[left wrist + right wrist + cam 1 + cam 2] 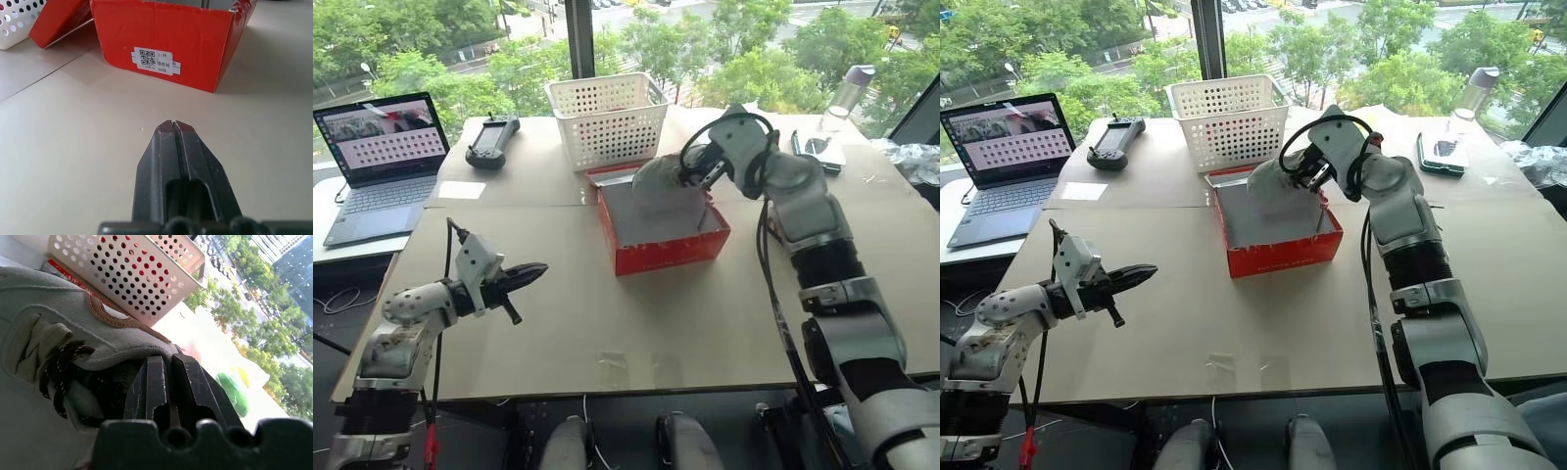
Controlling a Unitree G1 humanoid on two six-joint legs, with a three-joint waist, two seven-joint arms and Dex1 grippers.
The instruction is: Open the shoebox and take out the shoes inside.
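From the head views, our right hand (pixel 1298 176) pinches one grey shoe (pixel 1273 184) above the open red shoebox (pixel 1278 257) mid-bench (pixel 1185 333), near the white basket (pixel 1226 117). Left wrist view: our left hand (pixel 173 123), pressed together, faces the box. Right wrist view: fingers (pixel 151 382) clamp the shoe's collar.

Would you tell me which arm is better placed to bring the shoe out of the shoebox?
Right. The right gripper is shut on the shoe, held over the open shoebox. The left gripper is shut, empty, well short of it.
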